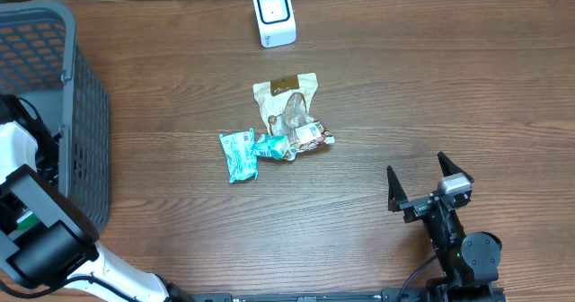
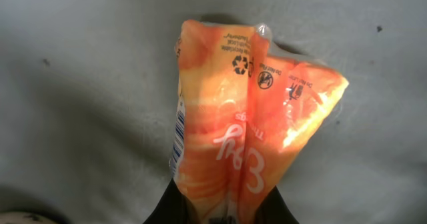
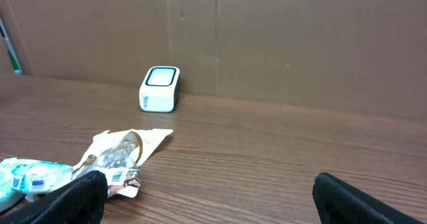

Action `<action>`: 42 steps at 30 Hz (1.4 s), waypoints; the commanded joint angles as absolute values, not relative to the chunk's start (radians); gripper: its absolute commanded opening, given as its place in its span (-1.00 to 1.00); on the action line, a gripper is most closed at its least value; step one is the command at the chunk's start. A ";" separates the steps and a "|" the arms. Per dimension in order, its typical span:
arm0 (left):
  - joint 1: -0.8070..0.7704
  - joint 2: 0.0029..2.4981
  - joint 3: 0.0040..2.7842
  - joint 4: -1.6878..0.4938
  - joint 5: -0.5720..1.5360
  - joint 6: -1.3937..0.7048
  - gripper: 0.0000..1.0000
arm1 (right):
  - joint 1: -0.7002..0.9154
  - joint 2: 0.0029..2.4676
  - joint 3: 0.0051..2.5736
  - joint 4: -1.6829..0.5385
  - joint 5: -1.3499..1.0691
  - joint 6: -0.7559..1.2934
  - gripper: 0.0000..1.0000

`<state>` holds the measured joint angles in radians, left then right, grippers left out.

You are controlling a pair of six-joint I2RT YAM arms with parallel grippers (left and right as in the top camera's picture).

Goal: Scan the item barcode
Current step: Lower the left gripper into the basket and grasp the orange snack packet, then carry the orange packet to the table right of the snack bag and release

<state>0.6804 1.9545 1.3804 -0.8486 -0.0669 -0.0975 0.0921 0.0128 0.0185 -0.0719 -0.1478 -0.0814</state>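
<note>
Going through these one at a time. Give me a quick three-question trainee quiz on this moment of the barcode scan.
1. True or false: the right gripper stands open with nothing between its fingers.
2. What is the left gripper shut on? A. teal packet; B. orange packet; C. white scanner.
3. Fill in: in the left wrist view, the barcode runs along the packet's ____ edge.

Key: 1 true; 2 B; 3 left.
</note>
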 commanded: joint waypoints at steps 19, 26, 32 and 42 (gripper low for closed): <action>0.678 1.877 2.068 -1.387 0.466 -0.099 -0.92 | 0.089 0.003 0.008 -0.069 -0.134 -0.078 1.00; 0.671 1.664 2.210 -1.443 0.617 -0.091 -0.92 | 0.089 0.003 0.008 -0.069 -0.134 -0.078 1.00; 0.536 1.495 2.202 -1.542 0.569 -0.001 -0.91 | 0.089 0.003 0.008 -0.069 -0.134 -0.078 0.99; 0.088 1.468 1.924 -1.580 0.322 -0.049 -0.91 | 0.089 0.003 0.008 -0.069 -0.134 -0.078 1.00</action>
<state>0.1818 1.4391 2.0418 -1.6241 0.3878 -0.0242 0.0921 0.0128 0.0185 -0.0723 -0.1482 -0.0818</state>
